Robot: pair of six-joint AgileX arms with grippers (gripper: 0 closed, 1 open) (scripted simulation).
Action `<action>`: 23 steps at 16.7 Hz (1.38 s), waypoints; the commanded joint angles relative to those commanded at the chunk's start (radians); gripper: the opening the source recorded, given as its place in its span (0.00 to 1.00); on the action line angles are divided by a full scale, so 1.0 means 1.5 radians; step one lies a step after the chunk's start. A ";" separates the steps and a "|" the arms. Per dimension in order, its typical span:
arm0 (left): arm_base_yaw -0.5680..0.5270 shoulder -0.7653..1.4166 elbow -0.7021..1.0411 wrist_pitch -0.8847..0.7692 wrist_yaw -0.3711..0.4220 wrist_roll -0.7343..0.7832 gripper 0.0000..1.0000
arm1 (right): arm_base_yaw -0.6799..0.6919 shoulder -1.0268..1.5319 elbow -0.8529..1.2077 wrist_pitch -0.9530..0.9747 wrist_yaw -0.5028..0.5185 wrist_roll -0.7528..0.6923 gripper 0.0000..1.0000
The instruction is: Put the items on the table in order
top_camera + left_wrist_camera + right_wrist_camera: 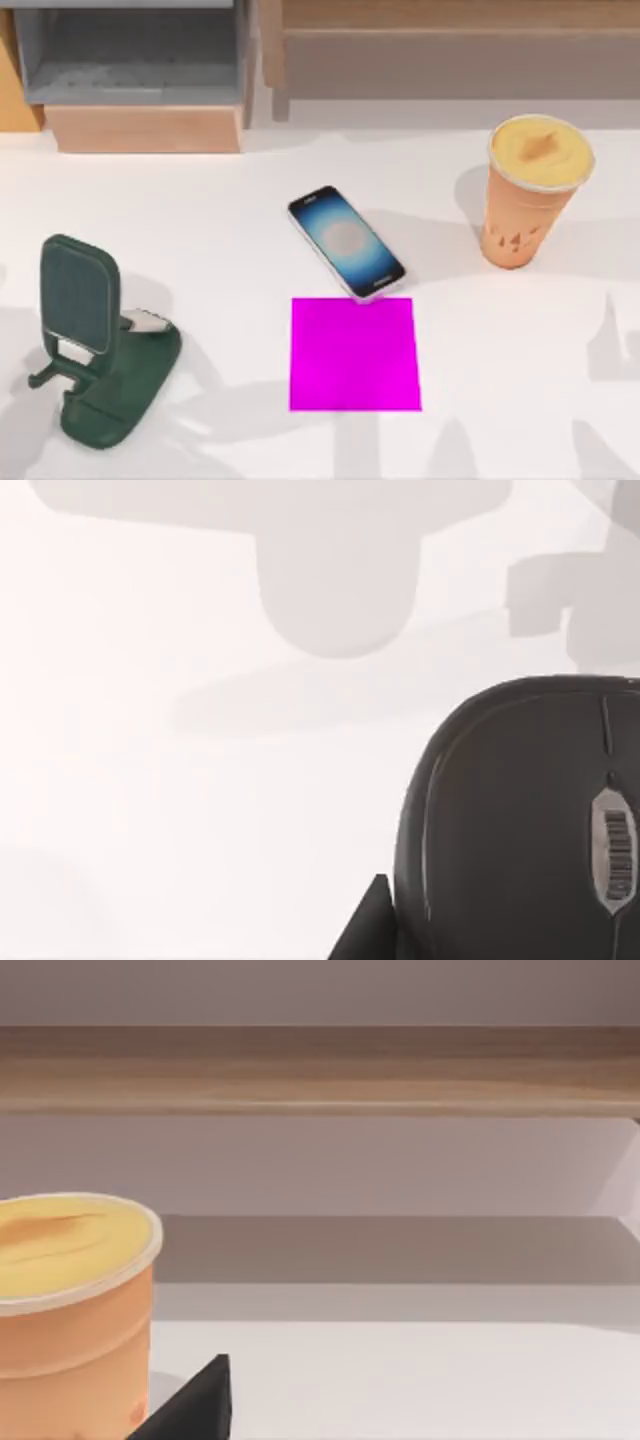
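Flat on the wide, plain white worktop, near its middle, lies the slim smartphone with a glowing blue-white screen, angled so that its lower corner just touches the upper edge of the flat magenta square pad. Toward the worktop's right side, apart from the phone, the tall orange cup with a yellow lid stands upright; the right wrist view shows its lid and upper wall close by, with a dark tip of the right tool beside it and the wooden shelving with grey compartments behind. At the left side the dark green phone stand sits with its backrest raised. The small black computer mouse, smooth and domed with a grey scroll wheel, is held by the left tool above the white surface in the left wrist view, beside a dark tip of that tool. Whether the right tool is released or clenched, I cannot tell.
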 joint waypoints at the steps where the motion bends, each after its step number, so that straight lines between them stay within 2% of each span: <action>1: -0.006 0.006 0.006 0.001 -0.001 -0.005 0.00 | 0.000 0.000 0.000 0.000 0.000 0.000 1.00; 5: -0.093 0.074 0.081 0.011 -0.008 -0.087 0.00 | 0.000 0.000 0.000 0.000 0.000 0.000 1.00; 13: -0.389 0.250 0.264 0.034 -0.032 -0.354 0.00 | 0.000 0.000 0.000 0.000 0.000 0.000 1.00; 16: -0.496 0.295 0.302 0.038 -0.037 -0.500 0.00 | 0.000 0.000 0.000 0.000 0.000 0.000 1.00; 23: -0.709 0.369 0.345 0.042 -0.029 -0.946 0.00 | 0.000 0.000 0.000 0.000 0.000 0.000 1.00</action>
